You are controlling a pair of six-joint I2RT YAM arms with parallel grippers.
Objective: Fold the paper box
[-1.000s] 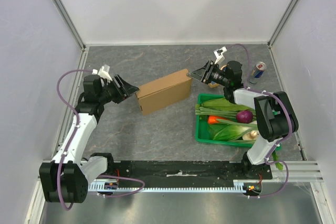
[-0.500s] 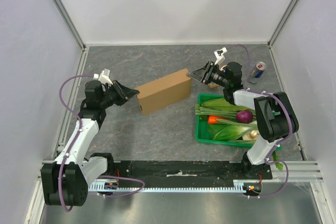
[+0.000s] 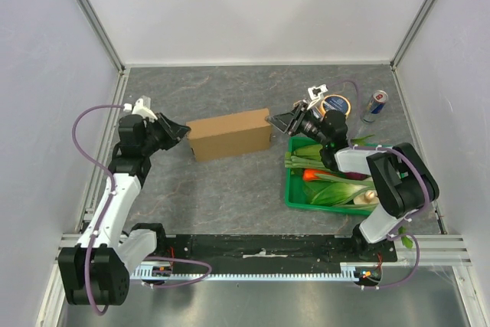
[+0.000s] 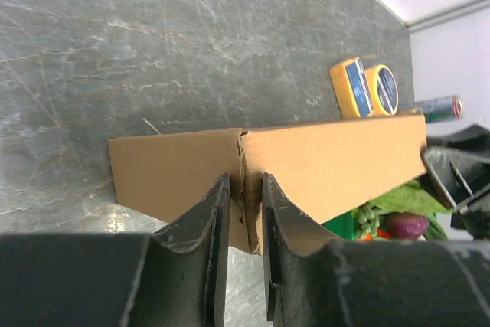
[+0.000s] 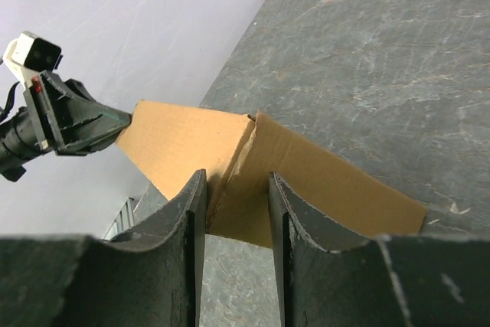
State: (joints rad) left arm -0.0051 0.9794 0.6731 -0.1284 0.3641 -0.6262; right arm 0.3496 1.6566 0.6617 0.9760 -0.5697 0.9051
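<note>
Squaring up the folded box [image 3: 230, 134]
Left pincer [image 4: 245, 185] and right pincer [image 5: 237, 178], both slightly parted, flank its ends; next likely calls for letting go of the box

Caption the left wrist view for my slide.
The left gripper frames the paper box corner, a yellow object beyond.

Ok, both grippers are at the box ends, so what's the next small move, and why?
Probably open both grippers to release the box. The box lies closed between them, but the corner seam in the left wrist view looks rumpled, not seated. Whether either pinches cardboard is unclear.
</note>
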